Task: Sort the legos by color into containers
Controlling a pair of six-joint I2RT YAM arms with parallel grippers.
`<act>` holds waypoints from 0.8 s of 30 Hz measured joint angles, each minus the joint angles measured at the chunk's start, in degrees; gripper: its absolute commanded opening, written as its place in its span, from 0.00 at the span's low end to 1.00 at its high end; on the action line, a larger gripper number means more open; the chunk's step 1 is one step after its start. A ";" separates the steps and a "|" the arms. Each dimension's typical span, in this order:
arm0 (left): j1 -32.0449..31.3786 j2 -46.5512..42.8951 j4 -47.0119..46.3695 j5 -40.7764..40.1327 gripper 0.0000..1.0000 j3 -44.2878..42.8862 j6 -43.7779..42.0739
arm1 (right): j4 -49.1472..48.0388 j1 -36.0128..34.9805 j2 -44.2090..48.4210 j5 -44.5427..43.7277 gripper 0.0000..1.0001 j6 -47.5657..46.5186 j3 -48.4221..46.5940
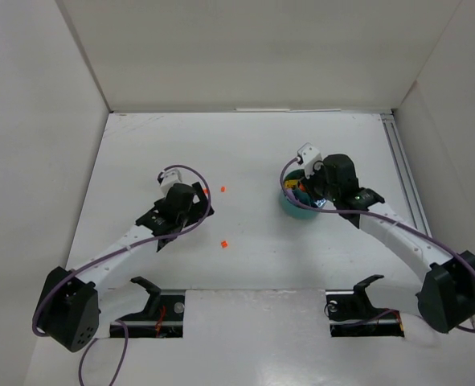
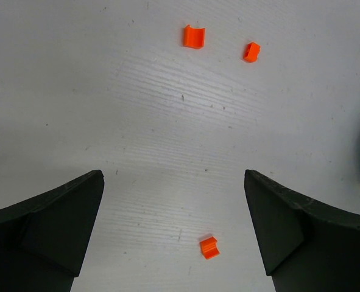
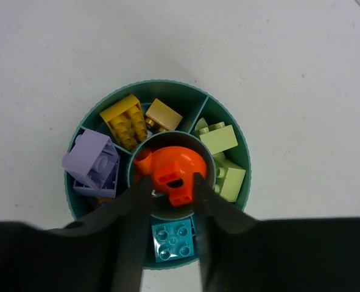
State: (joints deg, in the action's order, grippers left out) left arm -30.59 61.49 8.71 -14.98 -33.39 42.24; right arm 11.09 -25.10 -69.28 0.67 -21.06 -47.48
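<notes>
The left claw [image 2: 173, 176] is held open above the tabletop [image 2: 76, 91], with both jaws spread wide and nothing between them except one loose piece. In the left wrist view this near orange brick [image 2: 209, 247] lies at 6 o'clock, inside the gap between the jaws but offset toward the right-hand jaw, and it is not touched by either. Its outline is nearly square and slightly rotated, so no clear long axis can be read, and little wrist rotation is judged necessary before closing. A grooved orange brick [image 2: 194, 36] and a smaller orange brick [image 2: 251, 52] lie well apart from the claw, at 12 and 1 o'clock. The right claw [image 3: 172, 181] is positioned directly over the teal dish [image 3: 161, 84], its narrowly spaced jaws flanking a small orange piece [image 3: 178, 191] above the central tube [image 3: 167, 135], where a round orange piece [image 3: 180, 161] is seated. Whether that small piece is clamped or already free cannot be told. The loose bricks are judged to belong to the left arm, which is nearer; the dish lies at 3 o'clock from it in the overhead view.
</notes>
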 measured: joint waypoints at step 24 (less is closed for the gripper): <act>-18.14 10.62 4.76 4.63 0.64 0.00 5.31 | 6.05 0.42 17.97 -10.95 0.70 1.55 0.66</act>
State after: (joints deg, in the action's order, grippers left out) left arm -48.73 72.12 13.47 -10.35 -33.39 47.55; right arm 17.15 -24.69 -51.31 -10.28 -19.51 -46.83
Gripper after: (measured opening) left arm 0.702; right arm 0.693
